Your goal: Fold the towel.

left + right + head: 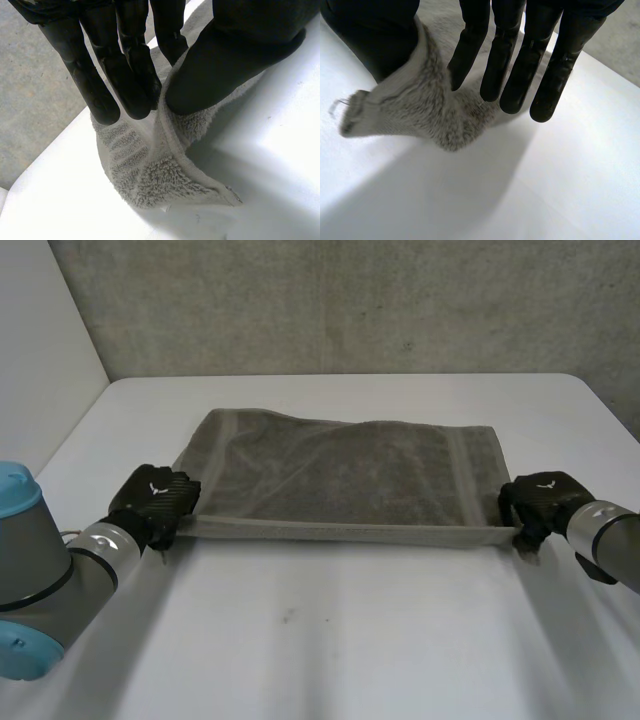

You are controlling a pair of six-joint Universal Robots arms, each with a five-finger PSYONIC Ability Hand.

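The left hand (155, 498) sits at the near left corner of the grey rectangular terry towel (340, 475). Its straight fingers (127, 80) and thumb (235, 55) pinch the cloth between them. The corner bunches and hangs below the fingertips, down toward the white counter (330, 640).

The towel itself lies spread across the middle of the counter, its long side running from one hand to the other. Its far part rests flat, with a woven band near each short end. The near long edge is pulled into a straight, taut line between the two hands and looks slightly raised, casting a thin shadow on the counter beneath it.

The right hand (540, 502) is at the towel's near right corner. There the cloth is nipped between the thumb (370, 40) and the straight fingers (470, 55), and the hemmed tip of the corner pokes out past the thumb, clear of the counter.

Beyond the towel's far edge, a rough grey concrete wall (350, 300) stands behind the counter.
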